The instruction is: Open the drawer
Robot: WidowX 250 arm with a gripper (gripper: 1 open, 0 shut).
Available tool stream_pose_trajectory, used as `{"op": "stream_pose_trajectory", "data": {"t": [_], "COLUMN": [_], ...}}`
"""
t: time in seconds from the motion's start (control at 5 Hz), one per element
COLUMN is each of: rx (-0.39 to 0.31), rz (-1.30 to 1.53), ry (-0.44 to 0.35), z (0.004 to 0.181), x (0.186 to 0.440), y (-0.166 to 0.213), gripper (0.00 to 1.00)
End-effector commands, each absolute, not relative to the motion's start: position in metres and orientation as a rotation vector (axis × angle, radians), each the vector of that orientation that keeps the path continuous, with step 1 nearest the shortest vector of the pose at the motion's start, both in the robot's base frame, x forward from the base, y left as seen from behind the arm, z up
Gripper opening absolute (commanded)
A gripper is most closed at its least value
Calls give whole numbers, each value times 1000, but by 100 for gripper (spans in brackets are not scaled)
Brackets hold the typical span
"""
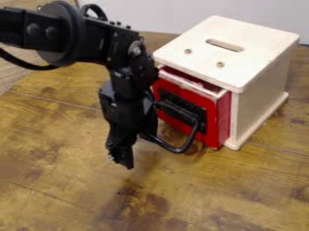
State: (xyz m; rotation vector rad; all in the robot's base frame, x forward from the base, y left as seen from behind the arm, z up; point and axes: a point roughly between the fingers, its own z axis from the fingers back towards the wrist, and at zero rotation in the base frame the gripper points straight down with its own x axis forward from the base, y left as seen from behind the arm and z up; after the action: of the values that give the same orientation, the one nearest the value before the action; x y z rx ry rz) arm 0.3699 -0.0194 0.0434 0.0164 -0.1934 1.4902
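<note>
The red-fronted drawer (203, 110) sits in a cream-white box (241, 63) at the right and stands pulled out a little from the box front. Its black loop handle (182, 128) sticks out toward the front left. My black gripper (121, 155) points down at the table just left of the handle, its lower body touching or nearly touching the loop's left end. The dark fingertips (126, 162) blend together, so I cannot tell how the jaws stand. Nothing shows between them.
The wooden tabletop (72, 194) spreads to the front and left. The black arm (60, 36) reaches in from the upper left. The box top has a slot (222, 43).
</note>
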Motion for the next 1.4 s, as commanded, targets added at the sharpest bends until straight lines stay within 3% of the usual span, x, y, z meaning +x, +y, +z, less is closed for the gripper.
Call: {"op": "stream_pose_trajectory", "data": {"t": [0.0, 1.2], "rx": [-14, 8], "rz": [1531, 1555], "ry": [-271, -272], "z": [65, 66], "x": [384, 384], "y": [-3, -2], "gripper": [100, 100]}}
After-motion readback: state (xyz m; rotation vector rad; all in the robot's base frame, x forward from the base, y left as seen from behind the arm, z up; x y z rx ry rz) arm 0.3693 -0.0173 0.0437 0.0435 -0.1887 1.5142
